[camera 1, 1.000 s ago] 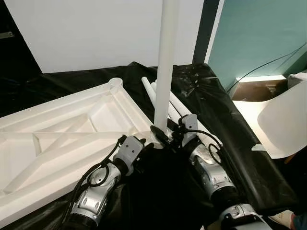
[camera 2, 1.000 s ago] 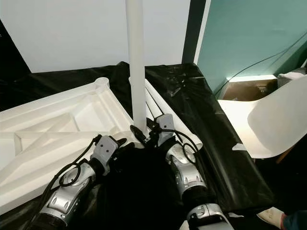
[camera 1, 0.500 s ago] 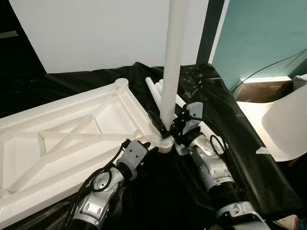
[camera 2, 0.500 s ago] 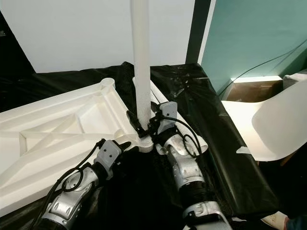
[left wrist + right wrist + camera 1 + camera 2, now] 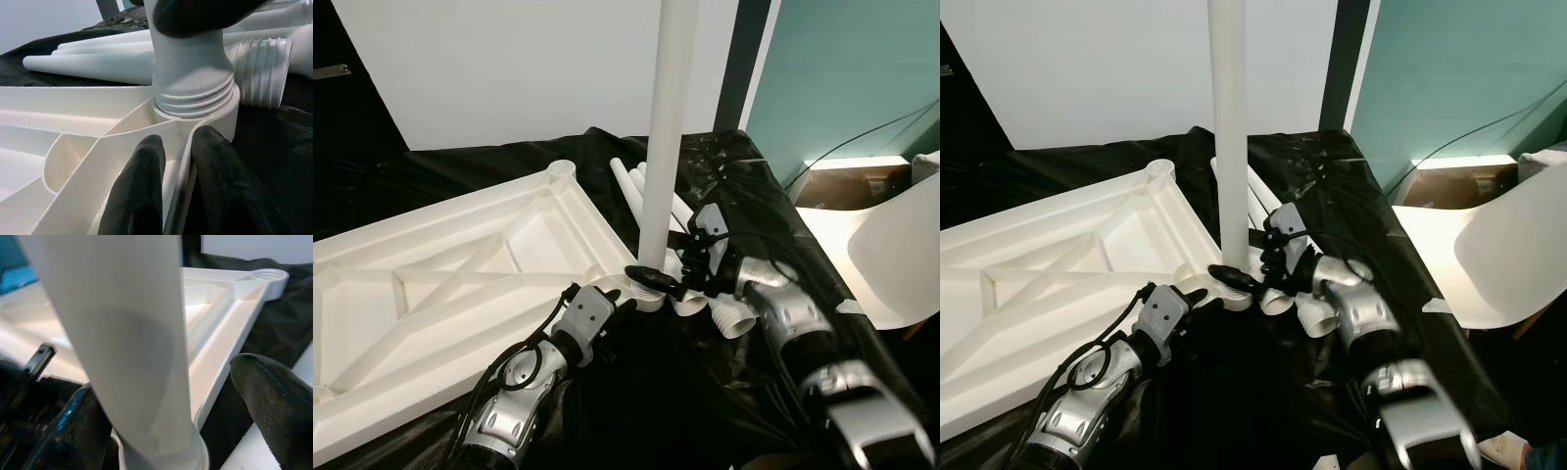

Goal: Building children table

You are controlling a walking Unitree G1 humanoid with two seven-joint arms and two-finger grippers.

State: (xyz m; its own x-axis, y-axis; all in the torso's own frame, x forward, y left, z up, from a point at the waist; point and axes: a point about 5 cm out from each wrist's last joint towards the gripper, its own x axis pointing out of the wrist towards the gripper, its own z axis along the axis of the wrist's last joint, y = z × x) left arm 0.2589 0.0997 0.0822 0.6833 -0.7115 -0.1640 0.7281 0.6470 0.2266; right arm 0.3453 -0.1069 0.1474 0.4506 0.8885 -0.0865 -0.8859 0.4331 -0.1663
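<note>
Two silver arms are working over a crinkled black plastic sheet (image 5: 773, 225) before a white wall (image 5: 509, 69) and teal wall (image 5: 852, 69). Head views: the right gripper (image 5: 664, 282) is straddling the tall white plastic table leg (image 5: 668, 127), upright in the corner socket of the upturned white ribbed plastic tabletop (image 5: 440, 284); spare white legs (image 5: 641, 191) are lying beyond it.

Left wrist view: the left gripper (image 5: 177, 152) is pinching the tabletop's rim beneath the socket.

Right wrist view: the fingers (image 5: 274, 396) are standing apart around the leg.

Upright leg (image 5: 668, 127) — top cut off
</note>
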